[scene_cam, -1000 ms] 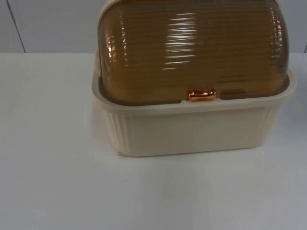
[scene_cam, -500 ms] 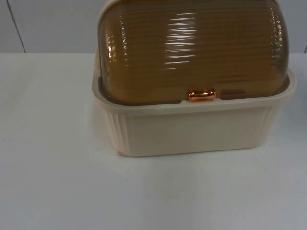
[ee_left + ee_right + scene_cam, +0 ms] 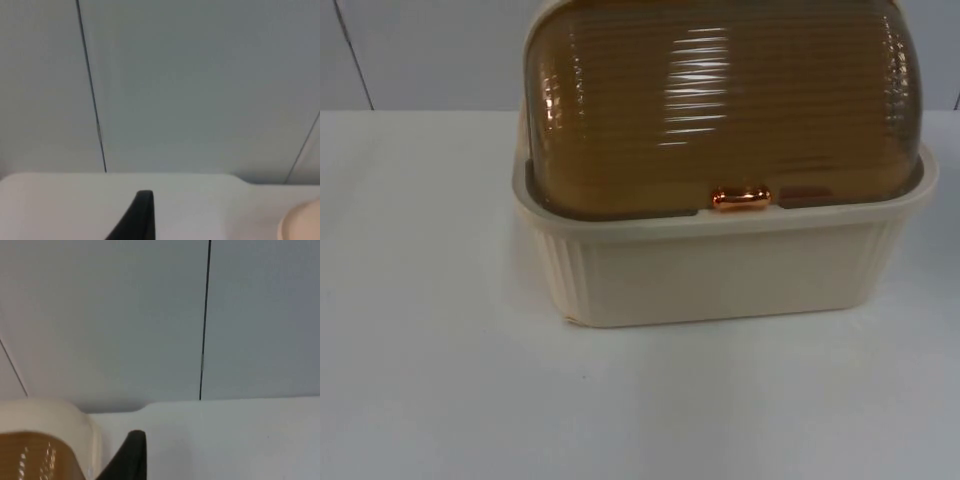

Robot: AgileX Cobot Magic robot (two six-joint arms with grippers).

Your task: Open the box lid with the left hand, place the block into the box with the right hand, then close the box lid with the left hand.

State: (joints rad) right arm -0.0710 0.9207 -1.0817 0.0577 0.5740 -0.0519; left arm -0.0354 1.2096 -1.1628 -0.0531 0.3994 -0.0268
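Note:
A cream ribbed box stands at the middle of the white table in the top view. Its amber ribbed dome lid is down on the rim, with a small copper handle at its front edge. My left gripper hangs over the table left of the box, facing the wall, and a cream corner of the box lies beside it. My right gripper is open and holds nothing. It hangs right of the box, close to the cream rim and the amber lid.
The grey partition wall closes off the table's far edge just behind the box. Bare white table top lies in front of the box and to its left.

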